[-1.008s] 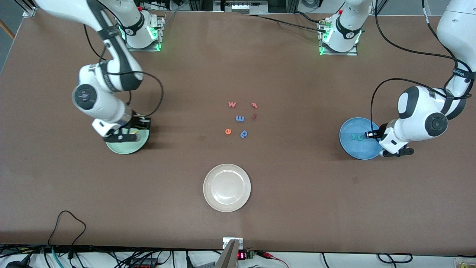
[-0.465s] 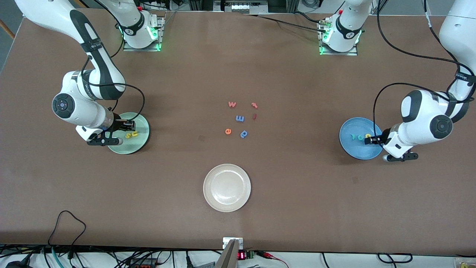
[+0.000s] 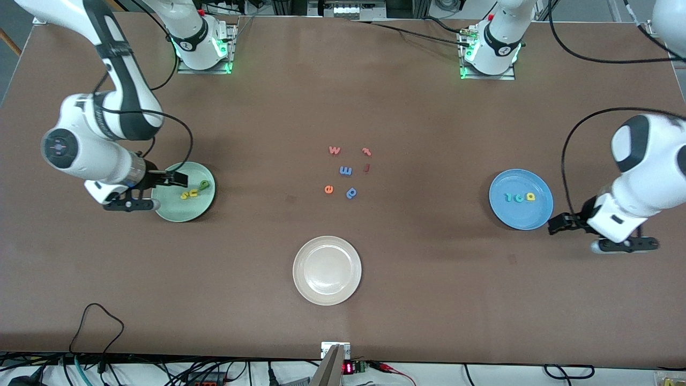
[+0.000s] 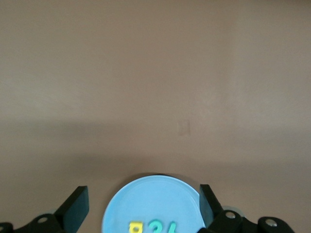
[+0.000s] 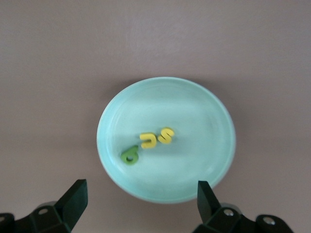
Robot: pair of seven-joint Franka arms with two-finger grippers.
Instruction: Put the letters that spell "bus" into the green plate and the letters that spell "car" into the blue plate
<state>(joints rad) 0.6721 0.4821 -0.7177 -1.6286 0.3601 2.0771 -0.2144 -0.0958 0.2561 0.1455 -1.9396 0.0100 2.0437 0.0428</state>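
A: What had changed at the green plate (image 3: 184, 200), toward the right arm's end of the tabletop (image 3: 343, 107)?

B: The right gripper (image 3: 170, 178), which a second before had stood low over the plate, had drawn back to its rim with the jaws spread wide and nothing between them. Left in the plate were the dark green b (image 3: 204, 185), the yellow u (image 3: 193, 192) and the yellow s (image 3: 184, 196), lying close together in a row; the right wrist view showed the same three inside the rim.

A: And at the blue plate (image 3: 521, 199), toward the left arm's end?

B: The left gripper (image 3: 557, 222) had pulled clear of the plate and hung just beside its rim over bare tabletop, jaws likewise wide apart and empty. In the plate lay the teal r (image 3: 507, 197), the teal c (image 3: 518, 198) and the yellow a (image 3: 530, 197), side by side.

A: What did that signify for the task?

B: Both words appeared to be delivered, each in its own plate. The stray letters at mid-table, among them the orange e (image 3: 328, 188) and the blue p (image 3: 351, 192), lay untouched, and the cream plate (image 3: 327, 271), nearer the front camera, held nothing. I judged the sorting complete, with only the arms' retreat remaining.
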